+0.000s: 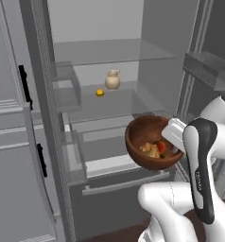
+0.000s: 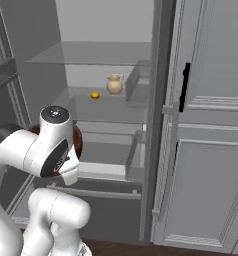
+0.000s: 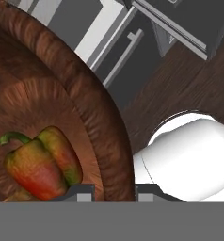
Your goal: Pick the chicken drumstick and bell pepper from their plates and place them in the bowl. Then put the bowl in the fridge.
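We see the gripper point(image 3: 113, 192) clamped shut on the rim of the bowl point(image 1: 147, 141), 1 finger inside the wall and 1 outside it in the hand view. The reddish-brown wooden bowl hangs in the air in front of the open fridge point(image 1: 109, 56), tilted so its mouth faces the left base camera, and it sits level with the clear drawers below the lower glass shelf.

Inside the bowl the bell pepper point(image 3: 41, 164) lies against the inner wall, red and green with a curled green stem, right beside the inner finger. In the left base view we also make out the chicken drumstick point(image 1: 150, 150), a pale golden piece just beside the pepper at the bottom of the bowl.

From the right base view the arm's white wrist covers most of the bowl, and only a sliver of its brown rim shows behind it.

On the lower glass shelf point(image 1: 119, 101) stand 2 other things: a small cream jug point(image 1: 113, 80) towards the back and a little yellow-orange fruit point(image 1: 100, 92) just in front of it to the left, the 2 apart from each other. The upper shelf sits above them. The fridge stands open beside grey cupboards with black handles, and dark wooden floor point(image 3: 180, 89) shows beneath the bowl in the hand view
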Controlling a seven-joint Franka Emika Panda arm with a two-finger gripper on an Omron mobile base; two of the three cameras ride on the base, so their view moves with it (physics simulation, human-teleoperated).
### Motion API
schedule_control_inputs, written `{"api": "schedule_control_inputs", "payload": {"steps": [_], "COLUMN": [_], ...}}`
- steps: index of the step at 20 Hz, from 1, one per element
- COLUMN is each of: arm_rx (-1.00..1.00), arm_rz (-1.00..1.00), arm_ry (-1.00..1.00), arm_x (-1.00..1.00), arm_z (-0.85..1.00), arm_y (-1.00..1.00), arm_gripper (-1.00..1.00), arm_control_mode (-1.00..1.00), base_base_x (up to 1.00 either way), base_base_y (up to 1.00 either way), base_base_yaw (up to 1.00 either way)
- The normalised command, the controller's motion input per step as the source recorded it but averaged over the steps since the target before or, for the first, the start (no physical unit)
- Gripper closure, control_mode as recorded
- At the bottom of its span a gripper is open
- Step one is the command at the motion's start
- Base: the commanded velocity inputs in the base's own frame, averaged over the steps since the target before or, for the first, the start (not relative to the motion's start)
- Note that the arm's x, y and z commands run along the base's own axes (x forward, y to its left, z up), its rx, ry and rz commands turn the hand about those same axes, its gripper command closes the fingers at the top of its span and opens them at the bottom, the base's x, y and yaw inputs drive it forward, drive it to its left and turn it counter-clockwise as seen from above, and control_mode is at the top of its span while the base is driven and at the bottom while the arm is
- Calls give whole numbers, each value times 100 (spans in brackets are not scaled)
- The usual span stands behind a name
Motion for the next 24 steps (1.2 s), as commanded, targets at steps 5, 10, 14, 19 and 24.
{"api": "schedule_control_inputs", "payload": {"steps": [5, 10, 14, 19, 24], "arm_rx": [0, 0, 0, 0, 0], "arm_rz": [0, 0, -5, -5, -2], "arm_ry": [0, 0, -2, -4, 0], "arm_x": [0, 0, 44, 100, 100], "arm_z": [0, 0, 0, -5, -15], "arm_y": [0, 0, 0, 0, 0], "arm_gripper": [100, 100, 100, 100, 100], "arm_control_mode": [100, 100, -100, -100, -100], "base_base_x": [100, 84, 37, 0, 0], "base_base_y": [0, 0, 0, 0, 0], "base_base_yaw": [-6, -7, -4, 0, 0]}}
